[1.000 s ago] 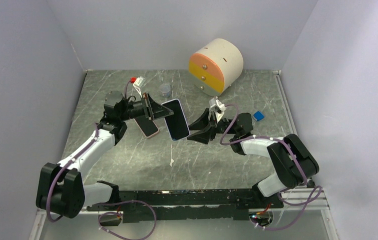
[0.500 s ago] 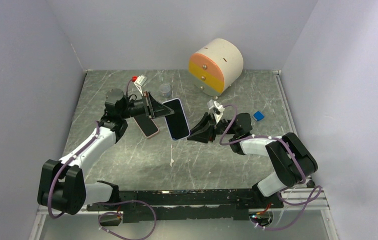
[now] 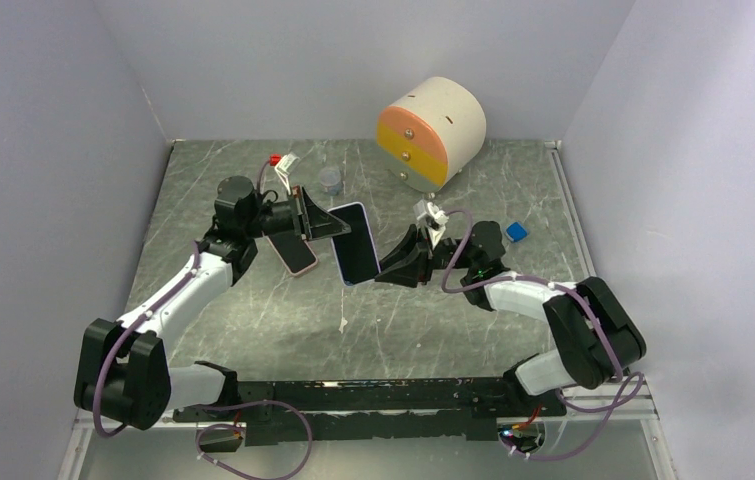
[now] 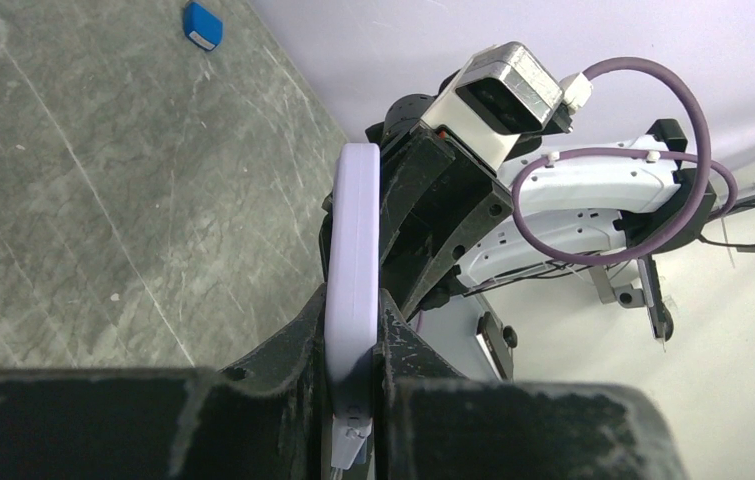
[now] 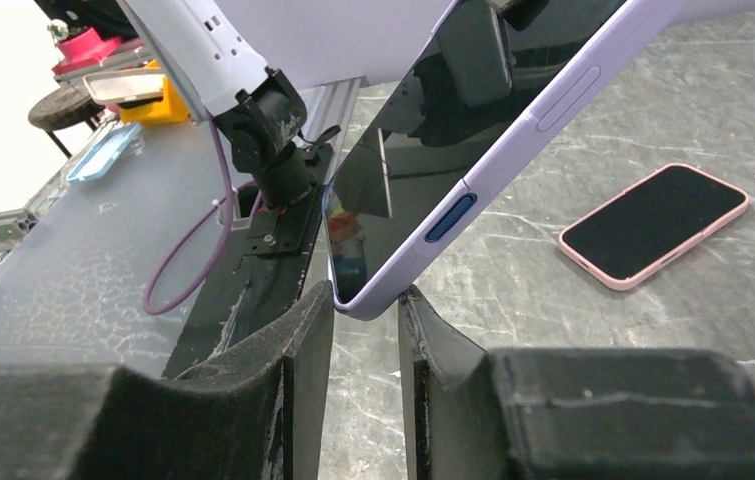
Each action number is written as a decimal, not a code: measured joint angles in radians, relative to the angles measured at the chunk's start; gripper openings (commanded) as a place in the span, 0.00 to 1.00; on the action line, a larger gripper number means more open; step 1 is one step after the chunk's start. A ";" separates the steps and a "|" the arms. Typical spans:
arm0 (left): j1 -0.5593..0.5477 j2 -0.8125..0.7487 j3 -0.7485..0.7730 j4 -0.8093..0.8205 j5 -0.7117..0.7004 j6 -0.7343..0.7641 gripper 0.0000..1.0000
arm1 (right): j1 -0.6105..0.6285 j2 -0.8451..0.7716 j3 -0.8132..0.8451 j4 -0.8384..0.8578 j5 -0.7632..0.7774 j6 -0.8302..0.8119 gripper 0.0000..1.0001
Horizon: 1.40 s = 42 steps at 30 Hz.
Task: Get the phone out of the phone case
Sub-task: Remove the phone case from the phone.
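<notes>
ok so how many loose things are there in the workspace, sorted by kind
phones: 2 (lavender-cased phone held up, pink phone lying flat)
drawer unit: 1
blue block: 1
clear cup: 1
total: 5

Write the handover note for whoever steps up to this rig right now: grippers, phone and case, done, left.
Left gripper: shut on one end of the cased phone, holding it above the table.
Right gripper: fingers straddle the phone's lower corner; whether they are clamped cannot be told.
Lavender case: on the phone, as far as visible.
Done: phone raised between the arms.
Left: peel the case off.
Aside: a pink phone lies flat on the table.
</notes>
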 measured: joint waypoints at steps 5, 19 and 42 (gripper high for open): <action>0.000 0.000 0.000 0.014 0.006 0.001 0.03 | 0.008 -0.033 0.026 -0.151 0.002 -0.101 0.16; -0.005 0.002 0.000 0.057 0.024 -0.015 0.03 | 0.085 -0.120 0.119 -0.602 0.048 -0.488 0.00; -0.001 0.009 -0.055 0.216 -0.033 -0.077 0.02 | 0.097 -0.135 0.115 -0.614 0.129 -0.641 0.00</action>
